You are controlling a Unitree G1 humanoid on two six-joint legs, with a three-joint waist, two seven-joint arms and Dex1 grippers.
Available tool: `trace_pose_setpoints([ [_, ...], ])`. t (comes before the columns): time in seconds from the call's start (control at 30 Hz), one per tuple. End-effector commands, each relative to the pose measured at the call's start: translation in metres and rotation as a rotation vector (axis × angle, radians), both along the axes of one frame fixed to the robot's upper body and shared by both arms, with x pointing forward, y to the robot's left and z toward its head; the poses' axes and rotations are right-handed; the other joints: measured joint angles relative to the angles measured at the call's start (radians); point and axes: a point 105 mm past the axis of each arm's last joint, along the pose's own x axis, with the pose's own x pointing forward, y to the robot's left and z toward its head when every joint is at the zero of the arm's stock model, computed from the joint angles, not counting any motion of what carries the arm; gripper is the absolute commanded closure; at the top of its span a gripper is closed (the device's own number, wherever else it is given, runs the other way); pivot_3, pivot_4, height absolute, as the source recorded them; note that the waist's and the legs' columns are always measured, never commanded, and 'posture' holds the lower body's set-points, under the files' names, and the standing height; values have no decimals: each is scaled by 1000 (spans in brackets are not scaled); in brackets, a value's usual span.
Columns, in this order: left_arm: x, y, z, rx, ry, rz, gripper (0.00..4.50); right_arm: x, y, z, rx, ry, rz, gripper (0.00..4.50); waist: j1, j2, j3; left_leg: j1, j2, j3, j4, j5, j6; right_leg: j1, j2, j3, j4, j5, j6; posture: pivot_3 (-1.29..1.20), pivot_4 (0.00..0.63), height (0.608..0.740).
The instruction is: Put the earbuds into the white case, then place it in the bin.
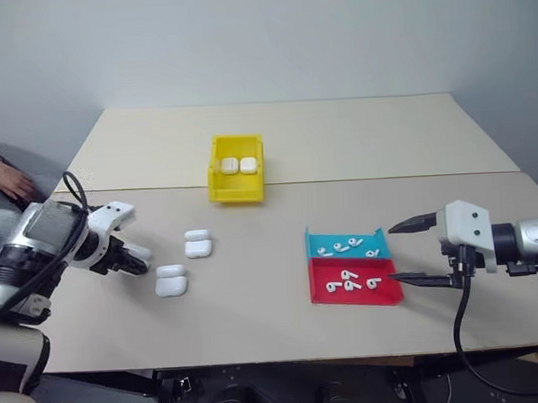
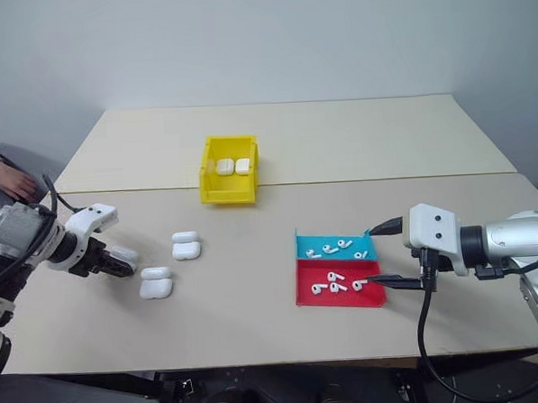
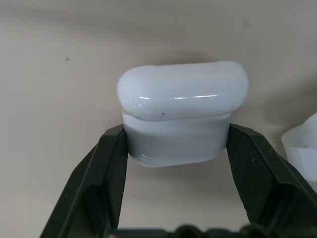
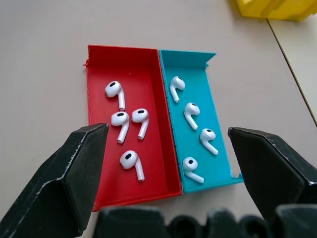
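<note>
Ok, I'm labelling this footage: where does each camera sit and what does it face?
Head pair: looks down over the table; both arms show.
Left wrist: along the left gripper, shut on a white case.
Right wrist: past the open right gripper at the red tray and cyan tray.
Shared: trays, case.

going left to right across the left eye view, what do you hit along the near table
left gripper shut on the white case → second white case → red tray with the cyan tray just behind it, both holding earbuds → right gripper, open
</note>
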Motion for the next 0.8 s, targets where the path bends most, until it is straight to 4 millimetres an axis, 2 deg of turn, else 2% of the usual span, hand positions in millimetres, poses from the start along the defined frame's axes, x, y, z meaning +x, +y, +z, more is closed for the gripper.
trace_pose_setpoints([
  [0.03, -2, -17, 58, -39, -271, -163, 1768, -2, 0, 26, -39, -65, 26, 0, -5, 0, 0, -1, 0, 0, 0, 0, -1, -1, 0, 0, 0, 0, 0, 0, 150, 740],
  [0.1, -10, -42, 87, -136, -538, -339, 1768, -4, 3, 33, -81, -54, 54, 0, -8, 0, 0, -1, 0, 0, 1, 1, -1, -1, 0, 1, 0, 0, 0, 0, 150, 740],
  [0.17, -20, -57, 106, -231, -797, -436, 1768, -4, 5, 35, -107, -38, 70, 0, -8, 1, 0, 0, 0, -2, 1, 0, -1, -1, -2, 2, -1, 0, 0, 0, 150, 740],
  [0.23, -33, -73, 111, -342, -985, -533, 1768, -6, 12, 33, -142, -44, 127, 0, -6, 1, -1, 1, 1, -1, 2, 0, 0, 2, -2, 1, -1, 0, 0, 0, 150, 740],
  [0.3, -48, -95, 103, -466, -1083, -644, 1768, -11, 19, 25, -238, -16, 194, 0, -6, 1, -1, 3, 1, 0, 4, -1, 1, 4, -1, 0, 0, 0, 0, 0, 150, 740],
  [0.53, -76, -135, 74, -808, -1149, -722, 1768, -12, 25, 19, -391, 35, 279, 0, -1, 4, -3, 4, 1, 1, 4, -4, 6, 5, -1, 2, 0, 0, 0, 0, 150, 740],
  [0.8, -95, -153, 44, -897, -1121, -911, 1768, -4, 29, 3, -526, 111, 283, 0, -3, 4, -3, 5, 1, 2, 4, -5, 7, 4, 0, 2, 0, 0, 0, 0, 150, 740],
])
